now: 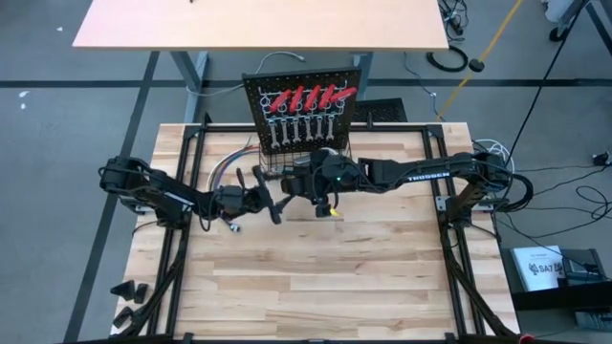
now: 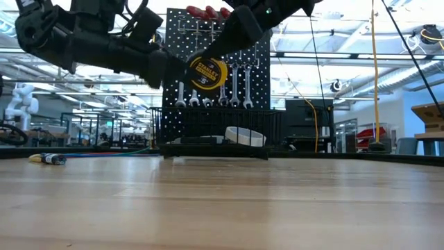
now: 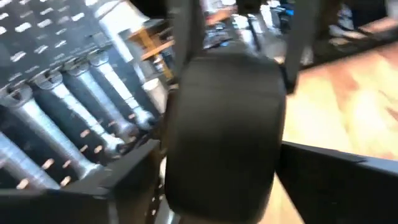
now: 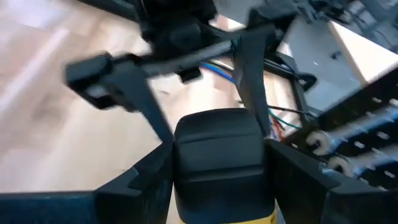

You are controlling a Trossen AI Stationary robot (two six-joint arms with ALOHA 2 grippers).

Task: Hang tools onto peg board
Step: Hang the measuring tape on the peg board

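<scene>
Your right gripper (image 4: 217, 180) clamps yellow tape measure (image 2: 207, 73), held aloft before peg board (image 2: 218, 62) for hanging. Left gripper (image 1: 273, 204) beside it, fingers spread, released after handover, I judge.

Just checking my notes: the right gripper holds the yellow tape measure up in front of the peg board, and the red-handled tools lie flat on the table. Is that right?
Not quite. The right gripper does hold the tape measure in front of the peg board, but the red-handled tools hang along the board's top, above the wrenches, as the high view shows.
</scene>
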